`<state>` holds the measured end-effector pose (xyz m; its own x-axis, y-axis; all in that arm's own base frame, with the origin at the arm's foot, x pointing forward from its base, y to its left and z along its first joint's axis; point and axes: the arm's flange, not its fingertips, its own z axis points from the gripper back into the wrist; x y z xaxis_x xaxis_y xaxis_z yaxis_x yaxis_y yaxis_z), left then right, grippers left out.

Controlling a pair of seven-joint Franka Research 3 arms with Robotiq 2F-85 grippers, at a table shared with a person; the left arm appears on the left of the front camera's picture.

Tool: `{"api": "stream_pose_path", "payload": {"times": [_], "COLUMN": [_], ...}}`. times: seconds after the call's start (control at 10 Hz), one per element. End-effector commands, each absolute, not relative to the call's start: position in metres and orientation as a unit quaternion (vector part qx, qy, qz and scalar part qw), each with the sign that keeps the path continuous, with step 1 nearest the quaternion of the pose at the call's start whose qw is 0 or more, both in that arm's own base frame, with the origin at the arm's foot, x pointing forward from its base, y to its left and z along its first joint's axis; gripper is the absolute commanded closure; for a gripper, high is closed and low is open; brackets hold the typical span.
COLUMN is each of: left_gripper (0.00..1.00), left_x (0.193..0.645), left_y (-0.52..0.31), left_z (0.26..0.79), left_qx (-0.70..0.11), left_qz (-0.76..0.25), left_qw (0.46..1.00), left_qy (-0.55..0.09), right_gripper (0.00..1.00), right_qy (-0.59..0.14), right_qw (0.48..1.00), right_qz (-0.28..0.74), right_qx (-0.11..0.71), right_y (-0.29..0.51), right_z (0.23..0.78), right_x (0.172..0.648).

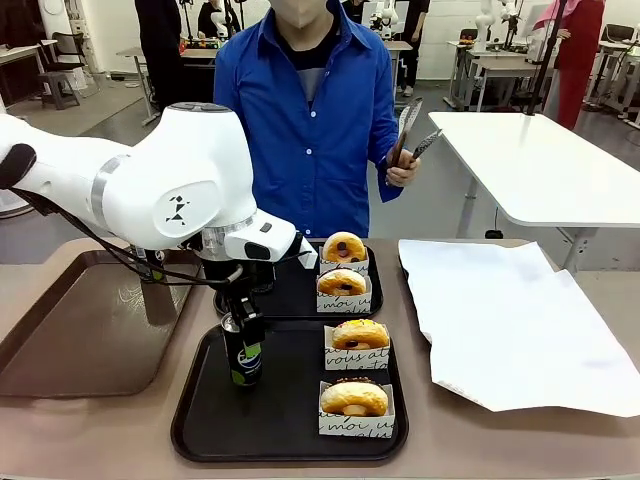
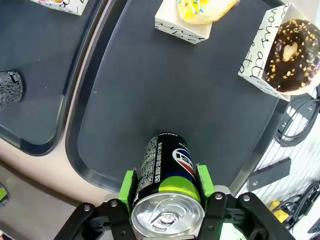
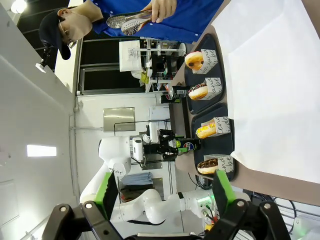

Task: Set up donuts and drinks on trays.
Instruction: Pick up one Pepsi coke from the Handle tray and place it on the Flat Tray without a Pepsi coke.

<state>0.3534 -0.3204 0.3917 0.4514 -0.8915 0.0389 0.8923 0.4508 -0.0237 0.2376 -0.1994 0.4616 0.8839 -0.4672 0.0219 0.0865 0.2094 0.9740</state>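
Gripping a Pepsi-logo can [image 2: 167,175], left hand [image 2: 167,192]; right hand [image 3: 165,192] spread open.

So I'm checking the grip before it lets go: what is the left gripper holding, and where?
The left gripper holds a Pepsi can, green pads on opposite sides near its silver top.
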Motion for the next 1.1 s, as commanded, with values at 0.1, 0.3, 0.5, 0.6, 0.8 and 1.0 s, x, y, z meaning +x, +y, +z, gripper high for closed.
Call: {"api": "stream_pose_path", "payload": {"times": [0.1,0.3,0.5,0.6,0.8,1.0], "left_gripper": [0.35,0.00,0.10,0.00,0.00,0.00], "left_x": [0.353,0.353,0.351,0.351,0.348,0.352], "left_y": [-0.328,-0.328,-0.321,-0.321,-0.310,-0.287], "left_z": [0.385,0.385,0.412,0.414,0.445,0.477], "left_qx": [-0.006,-0.007,-0.003,-0.003,-0.001,-0.006], "left_qz": [-0.521,-0.525,-0.514,-0.513,-0.486,-0.427], "left_qw": [0.853,0.851,0.857,0.858,0.874,0.904], "left_qy": [-0.011,-0.008,0.018,0.018,0.018,0.005], "right_gripper": [0.00,0.00,0.00,0.00,0.00,0.00], "right_qy": [-0.160,-0.160,-0.160,-0.160,-0.160,-0.160], "right_qw": [0.757,0.757,0.757,0.757,0.757,0.757], "right_qz": [-0.178,-0.178,-0.178,-0.178,-0.178,-0.178], "right_qx": [0.608,0.608,0.608,0.608,0.608,0.608], "right_y": [-0.200,-0.200,-0.200,-0.200,-0.200,-0.200], "right_z": [0.461,0.461,0.461,0.461,0.461,0.461], "right_x": [0.238,0.238,0.238,0.238,0.238,0.238]}}
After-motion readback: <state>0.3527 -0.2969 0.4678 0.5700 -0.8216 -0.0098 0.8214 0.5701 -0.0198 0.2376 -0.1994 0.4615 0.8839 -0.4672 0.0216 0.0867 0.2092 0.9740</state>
